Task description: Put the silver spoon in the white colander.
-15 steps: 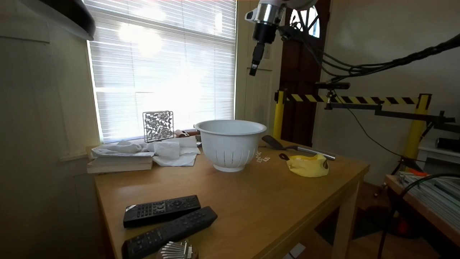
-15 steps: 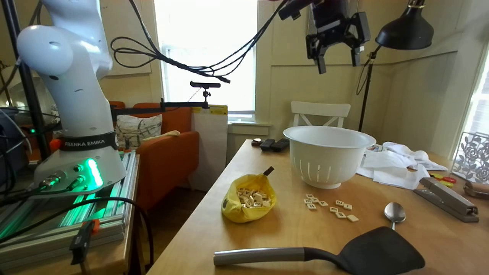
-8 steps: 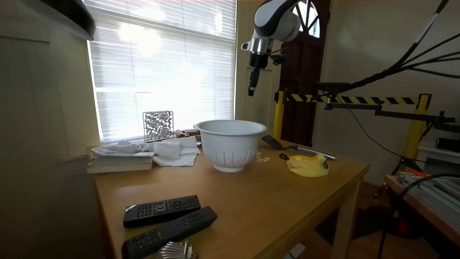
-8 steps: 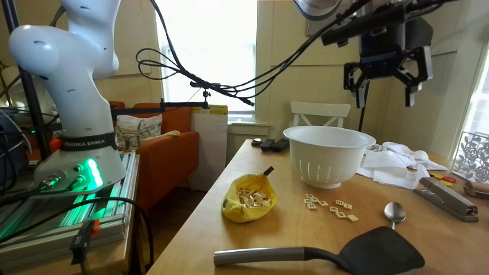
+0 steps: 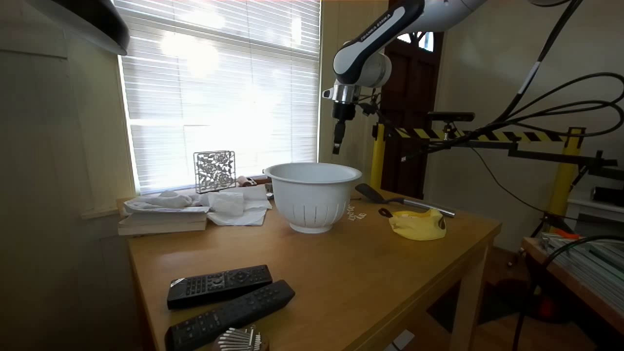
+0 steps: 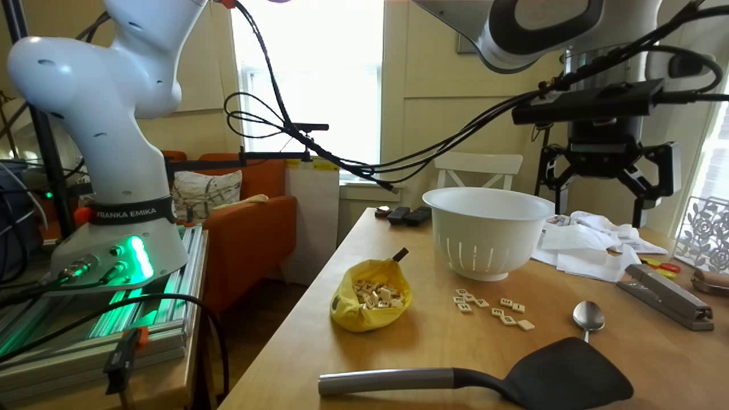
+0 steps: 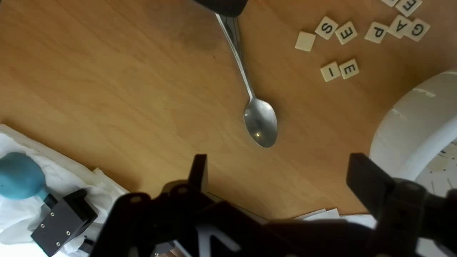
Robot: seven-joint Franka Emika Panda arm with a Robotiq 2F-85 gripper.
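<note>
Arm [image 5: 370,39] slopes down over the bench [image 5: 317,273] to the claw [image 6: 600,212], which points downward with jaws parted wide. On the bench below the claw lies the silver spoon [image 7: 260,121], scoop end toward it; white colander [image 6: 484,239] stands to the claw's side.

In an exterior view the camera looks from low above the table [image 5: 317,278], near a corner, remotes [image 5: 229,314] in the foreground, toward the window blinds [image 5: 219,97] beyond the far edge. In an exterior view the spatula [image 6: 561,376] is nearest, the remotes sit by the far edge, and the camera faces the white chair [image 6: 478,162] past it. Both exterior views share the white colander [image 6: 484,242]. In my wrist view I look down, close, past my fingers [image 7: 367,180]; I share the silver spoon [image 6: 588,316] with an exterior view.
</note>
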